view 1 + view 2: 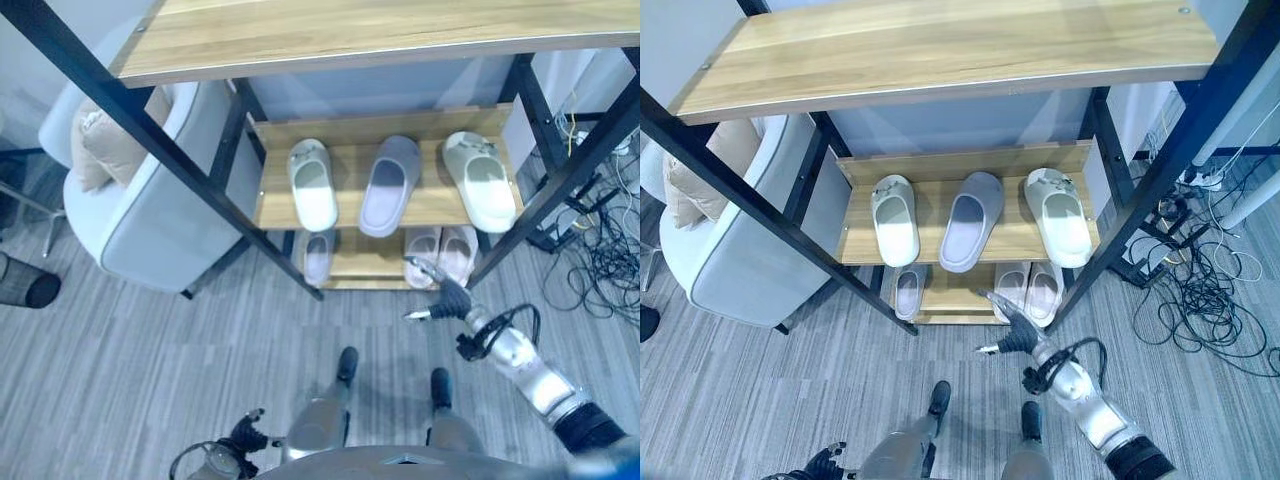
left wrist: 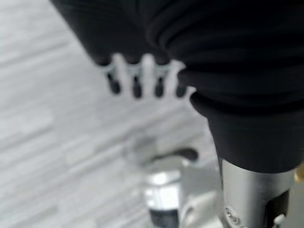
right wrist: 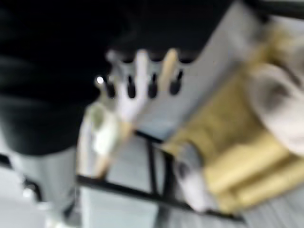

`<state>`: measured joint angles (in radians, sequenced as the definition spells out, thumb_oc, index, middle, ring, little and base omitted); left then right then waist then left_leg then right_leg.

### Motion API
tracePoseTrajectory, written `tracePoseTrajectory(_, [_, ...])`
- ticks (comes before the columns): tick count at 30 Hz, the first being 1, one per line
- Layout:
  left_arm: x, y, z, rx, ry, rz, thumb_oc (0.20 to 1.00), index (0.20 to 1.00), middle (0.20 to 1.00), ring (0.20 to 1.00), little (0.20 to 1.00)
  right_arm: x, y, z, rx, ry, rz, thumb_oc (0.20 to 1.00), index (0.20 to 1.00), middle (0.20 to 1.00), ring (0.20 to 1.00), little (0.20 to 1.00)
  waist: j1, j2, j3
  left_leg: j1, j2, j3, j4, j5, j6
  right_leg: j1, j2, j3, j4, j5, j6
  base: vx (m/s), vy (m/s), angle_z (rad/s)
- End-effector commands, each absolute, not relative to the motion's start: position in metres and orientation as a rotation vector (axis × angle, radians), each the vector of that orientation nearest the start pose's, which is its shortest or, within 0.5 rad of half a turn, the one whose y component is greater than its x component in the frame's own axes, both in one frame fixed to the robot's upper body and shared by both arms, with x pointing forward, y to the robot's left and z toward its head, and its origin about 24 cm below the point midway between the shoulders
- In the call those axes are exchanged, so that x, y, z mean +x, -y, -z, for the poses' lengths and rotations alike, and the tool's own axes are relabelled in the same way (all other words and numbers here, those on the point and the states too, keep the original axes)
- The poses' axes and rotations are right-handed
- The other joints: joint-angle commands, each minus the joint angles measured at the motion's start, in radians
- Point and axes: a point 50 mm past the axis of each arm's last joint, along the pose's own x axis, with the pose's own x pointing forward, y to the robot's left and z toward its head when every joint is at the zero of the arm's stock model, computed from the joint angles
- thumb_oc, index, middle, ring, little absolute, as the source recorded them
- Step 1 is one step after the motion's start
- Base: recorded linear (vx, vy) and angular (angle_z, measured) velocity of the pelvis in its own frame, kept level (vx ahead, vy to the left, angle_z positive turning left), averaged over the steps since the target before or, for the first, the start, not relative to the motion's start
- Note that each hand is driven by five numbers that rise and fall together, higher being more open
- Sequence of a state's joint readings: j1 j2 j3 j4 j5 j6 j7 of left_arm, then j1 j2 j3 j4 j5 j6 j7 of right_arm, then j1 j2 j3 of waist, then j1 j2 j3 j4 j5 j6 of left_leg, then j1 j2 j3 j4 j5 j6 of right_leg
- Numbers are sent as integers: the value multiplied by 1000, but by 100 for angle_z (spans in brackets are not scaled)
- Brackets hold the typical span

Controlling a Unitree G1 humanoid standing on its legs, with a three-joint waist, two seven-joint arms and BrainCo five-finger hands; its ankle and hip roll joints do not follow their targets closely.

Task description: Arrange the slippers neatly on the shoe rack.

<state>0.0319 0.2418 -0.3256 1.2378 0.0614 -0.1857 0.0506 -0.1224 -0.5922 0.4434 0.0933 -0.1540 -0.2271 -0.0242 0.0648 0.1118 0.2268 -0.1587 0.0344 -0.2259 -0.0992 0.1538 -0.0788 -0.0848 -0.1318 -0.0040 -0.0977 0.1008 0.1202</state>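
Wood rack point(image 1: 280, 210) on grey plank floor point(image 1: 150, 340), chair point(image 1: 150, 210) beside; slippers point(image 1: 313, 183) on shelves. Right hand point(image 1: 440, 290) fingers apart, empty; left hand point(image 2: 137, 80) fingers straight.

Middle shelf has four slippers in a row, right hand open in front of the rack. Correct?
Not quite: the middle shelf holds three slippers, two white slippers flanking a grey slipper, as the left eye view shows. The right hand is open in front of the rack.

The middle shelf point(image 1: 855, 245) is taken up by three slippers point(image 1: 971, 219), narrow gaps being left between them. Access is hemmed in by slanted black posts point(image 1: 780, 232) and the top shelf point(image 1: 940, 50). Open floor point(image 1: 790, 390) is left in front.
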Motion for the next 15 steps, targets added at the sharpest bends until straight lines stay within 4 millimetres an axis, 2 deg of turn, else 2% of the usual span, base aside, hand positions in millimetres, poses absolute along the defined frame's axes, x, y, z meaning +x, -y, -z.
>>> tracePoseTrajectory(1, [121, -209, 153, 492, -966, 172, 1000, 1000, 1000, 1000, 1000, 257, 135, -116, -799, 551, -466, 1000, 1000, 1000, 1000, 1000, 13, -5, 42, -38, -49, -12, 41, -107, 80, -37, -31, 45, 118, -150, 10, -5, -7, -11])
tracePoseTrajectory(3, [125, -206, 152, 503, -944, 182, 1000, 1000, 1000, 1000, 1000, 252, 124, -140, -775, 684, -462, 1000, 1000, 1000, 1000, 1000, 15, -7, 49, -44, -47, -11, 43, -107, 80, -41, -27, 50, 118, -151, 8, 9, -10, -10])
tracePoseTrajectory(6, [133, -199, 149, 512, -901, 208, 1000, 1000, 1000, 1000, 1000, 256, 118, -156, -769, 766, -405, 1000, 1000, 1000, 1000, 1000, 19, -9, 56, -50, -46, -13, 45, -107, 81, -47, -23, 54, 119, -152, 8, 11, -12, -4])
tracePoseTrajectory(8, [136, -193, 149, 512, -891, 220, 1000, 1000, 1000, 1000, 1000, 265, 115, -165, -774, 802, -344, 1000, 1000, 1000, 1000, 1000, 22, -12, 66, -57, -46, -13, 46, -106, 81, -55, -20, 57, 121, -153, 6, -23, -4, -5])
tracePoseTrajectory(11, [141, -186, 148, 513, -872, 244, 1000, 1000, 1000, 1000, 1000, 286, 119, -169, -928, 816, -242, 1000, 1000, 1000, 1000, 1000, 26, -14, 81, -75, -47, -17, 48, -103, 81, -69, -16, 61, 122, -154, 5, -32, 3, -4])
tracePoseTrajectory(12, [147, -185, 147, 514, -863, 236, 1000, 1000, 1000, 1000, 1000, 302, 121, -172, -973, 800, -165, 1000, 1000, 1000, 1000, 1000, 31, -16, 92, -86, -47, -20, 50, -101, 81, -83, -12, 66, 127, -153, 2, 0, 0, 0])
tracePoseTrajectory(15, [160, -182, 142, 521, -834, 224, 1000, 1000, 1000, 1000, 1000, 314, 124, -177, -984, 792, -92, 1000, 1000, 1000, 1000, 1000, 31, -17, 106, -115, -52, -22, 72, -108, 78, -97, -14, 67, 136, -154, 0, -23, 9, -2])
